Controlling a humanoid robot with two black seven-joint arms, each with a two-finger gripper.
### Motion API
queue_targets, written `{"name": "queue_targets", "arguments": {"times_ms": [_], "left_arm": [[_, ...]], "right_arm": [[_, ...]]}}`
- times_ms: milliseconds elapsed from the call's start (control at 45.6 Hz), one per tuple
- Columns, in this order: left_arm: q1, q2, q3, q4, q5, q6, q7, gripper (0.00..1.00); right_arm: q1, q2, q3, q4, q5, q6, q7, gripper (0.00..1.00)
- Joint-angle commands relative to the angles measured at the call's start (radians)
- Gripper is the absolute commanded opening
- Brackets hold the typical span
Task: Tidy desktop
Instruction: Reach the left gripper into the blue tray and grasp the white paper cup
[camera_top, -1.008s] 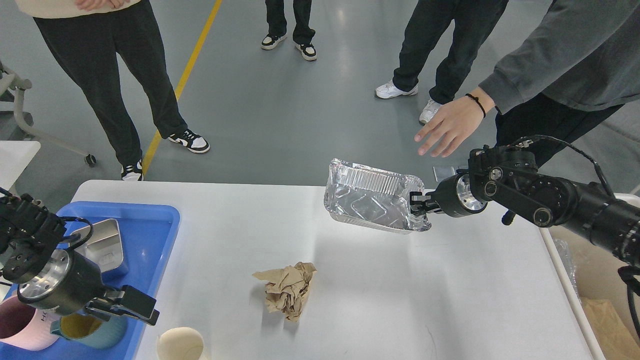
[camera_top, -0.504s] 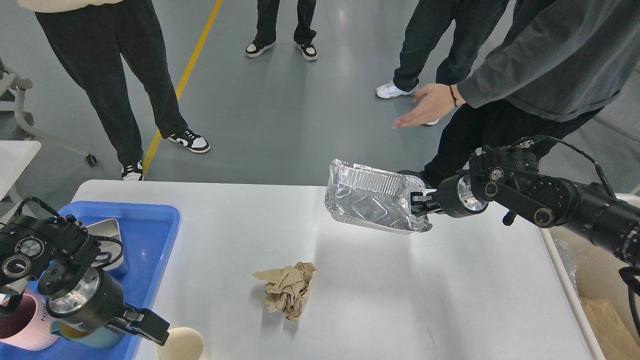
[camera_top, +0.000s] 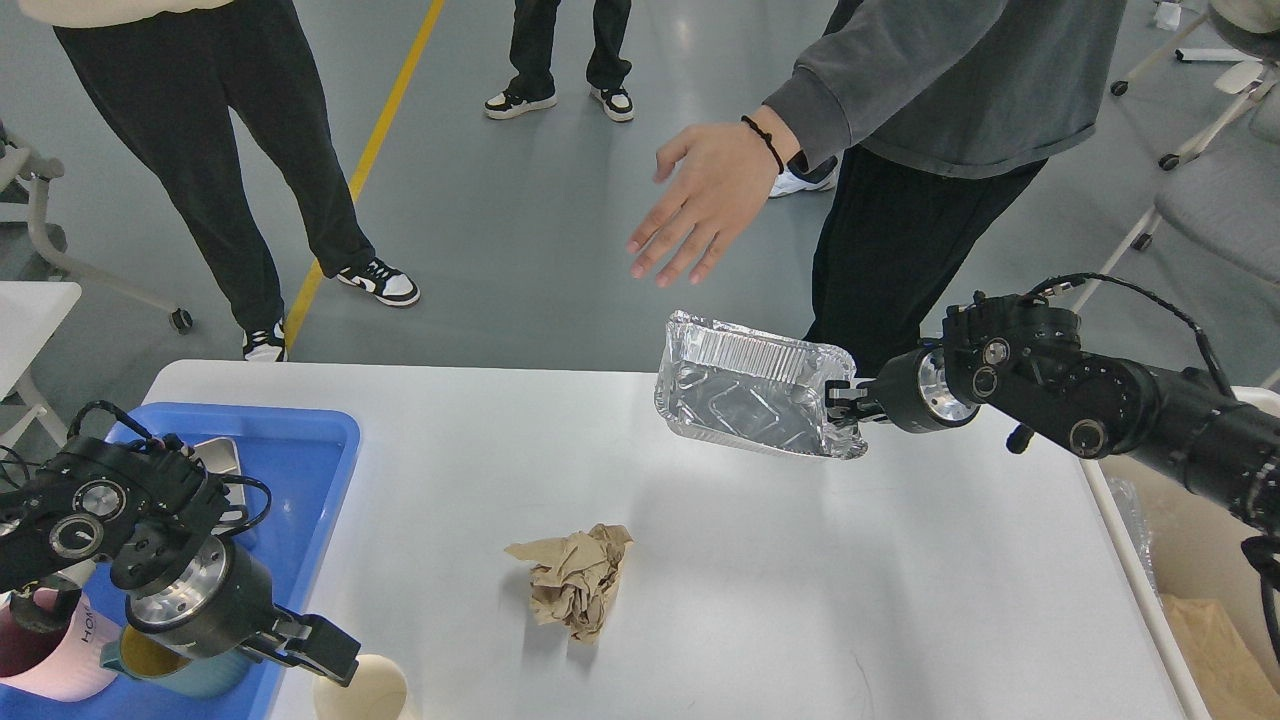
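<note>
The white desktop (camera_top: 760, 600) fills the lower view. My right gripper (camera_top: 838, 405) is shut on the right rim of a crumpled foil tray (camera_top: 750, 395) and holds it tilted above the desktop's far edge. A crumpled brown paper ball (camera_top: 575, 580) lies on the desktop near the middle front. My left gripper (camera_top: 325, 650) hovers low at the front left, just above a cream cup (camera_top: 362, 695); its fingers are dark and I cannot tell whether they are open.
A blue tray (camera_top: 300, 470) at the left holds a metal dish (camera_top: 215, 455), a pink mug (camera_top: 45, 655) and a teal cup (camera_top: 175, 665). A bin with brown paper (camera_top: 1200, 610) stands at the right. A person's hand (camera_top: 700, 205) reaches over the far edge. People stand behind.
My left gripper has moved down and right toward the cream cup. The person in grey stepped left and the hand swung left above the foil tray. The foil tray shifted slightly.
</note>
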Motion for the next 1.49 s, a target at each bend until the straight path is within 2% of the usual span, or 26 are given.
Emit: {"name": "queue_targets", "arguments": {"times_ms": [0, 614, 1052, 1469], "left_arm": [[0.000, 0.000, -0.002, 0.008, 0.000, 0.006, -0.001, 0.95], [0.020, -0.003, -0.001, 0.011, 0.000, 0.021, -0.001, 0.95], [0.051, -0.108, 0.002, 0.072, 0.064, 0.037, -0.001, 0.94], [0.067, -0.186, 0.004, 0.097, 0.143, 0.049, -0.001, 0.84]], "right_arm": [[0.003, -0.002, 0.000, 0.002, -0.022, -0.002, 0.000, 0.00], [0.030, -0.074, -0.002, 0.038, -0.029, 0.009, -0.002, 0.00], [0.024, -0.083, -0.002, 0.046, -0.029, 0.009, -0.002, 0.00], [0.024, -0.092, 0.000, 0.054, -0.029, 0.009, 0.000, 0.00]]}}
